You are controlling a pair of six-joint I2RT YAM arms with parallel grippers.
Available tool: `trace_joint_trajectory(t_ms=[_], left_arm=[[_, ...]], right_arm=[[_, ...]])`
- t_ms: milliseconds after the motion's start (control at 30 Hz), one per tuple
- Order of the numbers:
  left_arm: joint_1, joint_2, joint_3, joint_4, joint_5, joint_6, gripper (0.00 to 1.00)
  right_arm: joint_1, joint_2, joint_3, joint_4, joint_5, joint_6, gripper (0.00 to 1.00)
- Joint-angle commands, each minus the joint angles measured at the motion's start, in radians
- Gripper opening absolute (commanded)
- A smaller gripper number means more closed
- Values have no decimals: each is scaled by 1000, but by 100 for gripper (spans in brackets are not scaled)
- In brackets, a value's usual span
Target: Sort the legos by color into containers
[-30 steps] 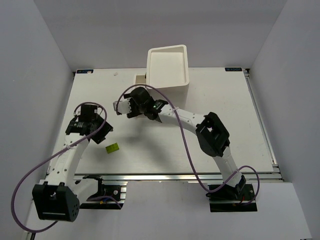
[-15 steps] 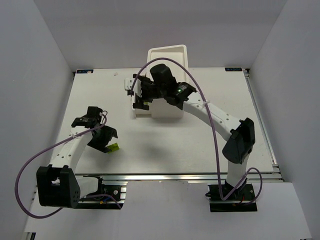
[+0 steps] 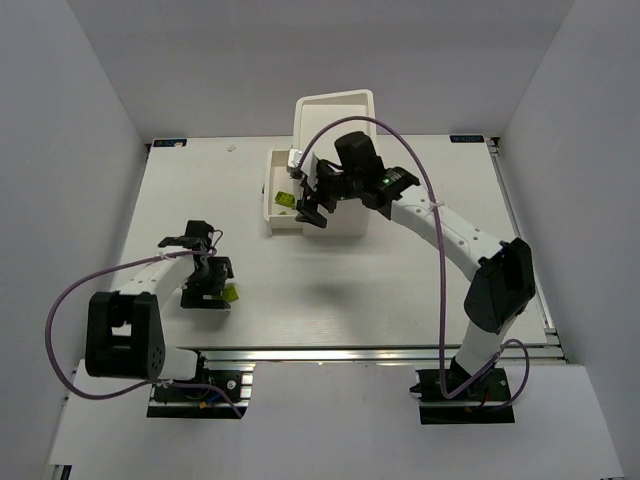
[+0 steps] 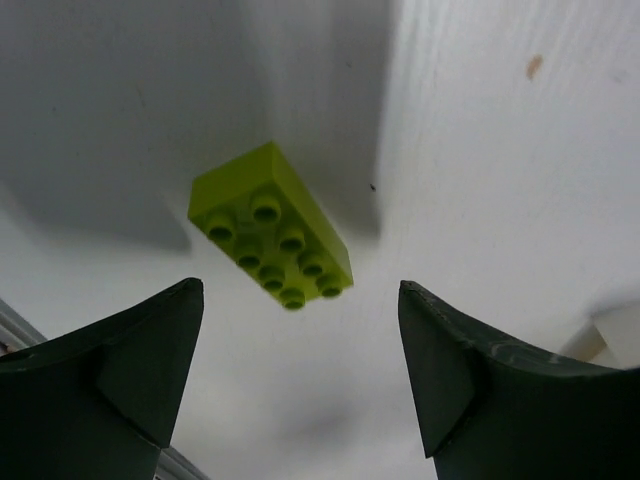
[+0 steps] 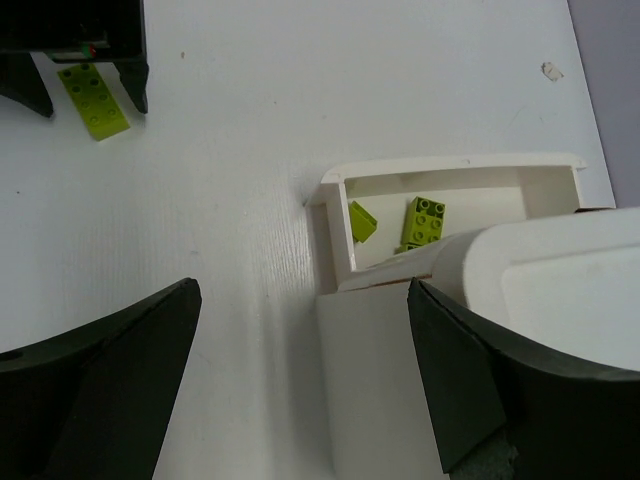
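Lego [image 4: 272, 240] now between left fingers [image 4: 130, 375]

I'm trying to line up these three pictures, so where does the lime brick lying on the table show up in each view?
Top external: the lime brick lies at the lower left of the table.
Left wrist: the brick is near the centre, studs facing the camera.
Right wrist: the brick is in the top left corner.
Shared landmark: the left hand, open, sits right at the brick in every view.
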Motion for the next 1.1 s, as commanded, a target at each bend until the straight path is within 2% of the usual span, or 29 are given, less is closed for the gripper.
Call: trace_joint_trajectory(t_ms=[0, 133, 233, 267, 333, 367, 400, 500, 533, 567, 633, 767, 800, 900, 933, 1000, 1067], left_arm=[[5, 64, 24, 46, -30, -63, 88], [5, 123, 24, 68, -35, -73, 84], [5, 139, 47, 75, -44, -74, 62], [5, 138, 59, 75, -45, -71, 45], [5, 135, 107, 83, -47, -41, 29], [5, 127, 125, 97, -41, 34, 16], [5, 123, 144, 127, -41, 35, 10], [-6, 135, 222, 314, 33, 282, 0], [-6, 144, 240, 369, 126, 423, 0], [-17, 155, 254, 511, 178, 496, 0], [-17, 205, 311, 639, 285, 612, 0], [-17, 360, 478, 689, 399, 728, 0], [-26, 429, 563, 695, 431, 774, 0], [-37, 541, 700, 654, 494, 831, 0], [-37, 613, 790, 608, 501, 857, 2], [-47, 682, 877, 562, 525, 886, 11], [-47, 763, 975, 500, 541, 901, 30]], right_arm=[[-19, -93, -27, 53, -15, 37, 89], [-42, -126, -47, 56, -9, 40, 89], [-62, -151, -54, 61, -30, 43, 89], [-74, -156, -57, 61, -44, 45, 89], [-81, -185, -73, 73, -101, 46, 89], [-91, -214, -105, 85, -119, 54, 89], [-94, -214, -125, 99, -136, 61, 89], [-109, -274, -184, 132, -197, 97, 89], [-111, -283, -198, 127, -220, 100, 89], [-111, -294, -212, 130, -222, 106, 89], [-118, -323, -266, 159, -216, 117, 89], [-134, -338, -287, 149, -191, 117, 88], [-135, -344, -289, 138, -185, 117, 88], [-147, -360, -312, 141, -164, 117, 88], [-151, -364, -315, 142, -150, 117, 88], [-161, -369, -324, 145, -139, 117, 88], [-174, -370, -327, 145, -123, 117, 89]])
